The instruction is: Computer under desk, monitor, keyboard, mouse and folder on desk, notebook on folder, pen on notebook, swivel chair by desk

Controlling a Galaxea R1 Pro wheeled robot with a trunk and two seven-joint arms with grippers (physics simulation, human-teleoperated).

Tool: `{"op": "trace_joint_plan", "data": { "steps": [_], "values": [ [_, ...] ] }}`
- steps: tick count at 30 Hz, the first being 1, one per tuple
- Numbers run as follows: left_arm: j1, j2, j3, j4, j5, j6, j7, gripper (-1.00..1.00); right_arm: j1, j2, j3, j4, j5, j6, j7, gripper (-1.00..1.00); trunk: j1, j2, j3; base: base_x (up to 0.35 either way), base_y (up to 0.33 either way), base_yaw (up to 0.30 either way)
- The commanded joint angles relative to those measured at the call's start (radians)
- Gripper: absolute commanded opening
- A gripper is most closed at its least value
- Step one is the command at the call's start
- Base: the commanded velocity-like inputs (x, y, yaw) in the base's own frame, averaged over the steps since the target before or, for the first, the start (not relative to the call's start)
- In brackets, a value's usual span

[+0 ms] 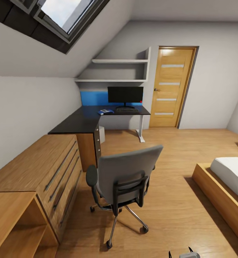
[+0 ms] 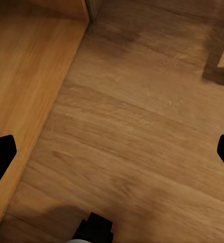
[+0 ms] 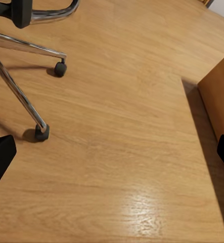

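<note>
my fingertips show black over the light wood-grain floor; the swivel chair is grey with black armrests and chrome legs; the desk glossy black; the folder bright blue; the monitor black.

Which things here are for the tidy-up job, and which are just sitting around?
For the job:
- desk
- monitor
- keyboard
- folder
- computer
- swivel chair

Just sitting around:
- wooden drawer cabinet
- bed
- door
- wall shelves
- skylight
</note>
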Motion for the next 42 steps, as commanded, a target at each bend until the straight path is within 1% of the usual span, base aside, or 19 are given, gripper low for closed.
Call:
{"op": "trace_joint_plan", "data": {
  "steps": [1,22,23,26,27,28,29,31,32,36,37,38,39,41,42],
  "values": [
    [-0.001,0.001,-0.009,-0.001,0.008,-0.004,0.006,1.00,-0.001,0.000,0.009,0.002,-0.004,-0.002,-0.004,1.00,0.004,-0.008,-0.004,0.000,0.000,0.000],
    [-0.001,0.001,-0.009,-0.001,0.010,-0.004,0.006,1.00,-0.001,-0.002,0.007,0.001,-0.005,-0.003,-0.005,1.00,0.084,-0.155,-0.070,0.000,0.000,0.000],
    [-0.001,0.000,-0.010,-0.064,0.009,-0.001,0.007,1.00,-0.001,-0.003,0.007,0.001,-0.005,-0.003,-0.002,1.00,0.088,-0.162,-0.073,0.000,0.000,0.000],
    [-0.001,0.001,-0.009,-0.120,0.008,0.005,0.009,1.00,-0.001,-0.001,0.006,-0.002,-0.003,-0.003,-0.001,1.00,0.100,-0.183,-0.083,0.000,0.000,0.000],
    [-0.003,-0.001,-0.009,-0.181,0.006,0.050,0.008,1.00,-0.004,0.001,0.005,-0.027,-0.004,0.004,-0.001,1.00,0.104,-0.190,-0.086,0.000,0.000,0.000],
    [-0.007,-0.001,-0.009,-0.204,0.006,0.092,0.009,1.00,-0.007,0.001,0.004,-0.053,-0.004,0.029,-0.002,1.00,0.107,-0.197,-0.089,0.000,0.000,0.000],
    [-0.016,-0.001,-0.009,-0.226,0.005,0.146,0.012,1.00,-0.009,0.002,0.004,-0.063,-0.005,0.042,-0.002,1.00,0.111,-0.204,-0.092,0.000,0.000,0.000],
    [-0.031,0.001,-0.008,-0.243,0.005,0.205,0.015,1.00,-0.014,0.002,0.004,-0.084,-0.005,0.075,-0.002,1.00,0.119,-0.218,-0.098,0.000,0.000,0.000],
    [-0.052,0.002,-0.008,-0.254,0.006,0.259,0.018,1.00,-0.027,0.002,0.003,-0.106,-0.005,0.112,-0.002,1.00,0.123,-0.225,-0.101,0.000,0.000,0.000],
    [-0.107,0.002,-0.007,-0.261,0.008,0.333,0.022,1.00,-0.071,0.003,0.003,-0.141,-0.005,0.182,-0.002,1.00,0.138,-0.253,-0.114,0.000,0.000,0.000],
    [-0.136,0.000,-0.007,-0.256,0.009,0.352,0.023,1.00,-0.095,0.004,0.002,-0.151,-0.007,0.208,-0.001,1.00,0.142,-0.260,-0.117,0.000,0.000,0.000],
    [-0.150,-0.001,-0.007,-0.251,0.009,0.359,0.023,1.00,-0.107,0.004,0.000,-0.155,-0.008,0.217,-0.001,1.00,0.146,-0.267,-0.120,0.000,0.000,0.000],
    [-0.180,-0.002,-0.007,-0.242,0.010,0.370,0.023,1.00,-0.128,0.005,-0.004,-0.160,-0.016,0.231,-0.001,1.00,0.150,-0.274,-0.123,0.000,0.000,0.000],
    [-0.210,-0.004,-0.007,-0.233,0.011,0.377,0.024,1.00,-0.148,0.006,-0.009,-0.164,-0.032,0.239,-0.001,1.00,0.157,-0.288,-0.130,0.000,0.000,0.000],
    [-0.237,-0.004,-0.007,-0.226,0.013,0.384,0.024,1.00,-0.166,0.007,-0.012,-0.166,-0.057,0.244,-0.001,1.00,0.161,-0.295,-0.133,0.000,0.000,0.000]
  ]
}}
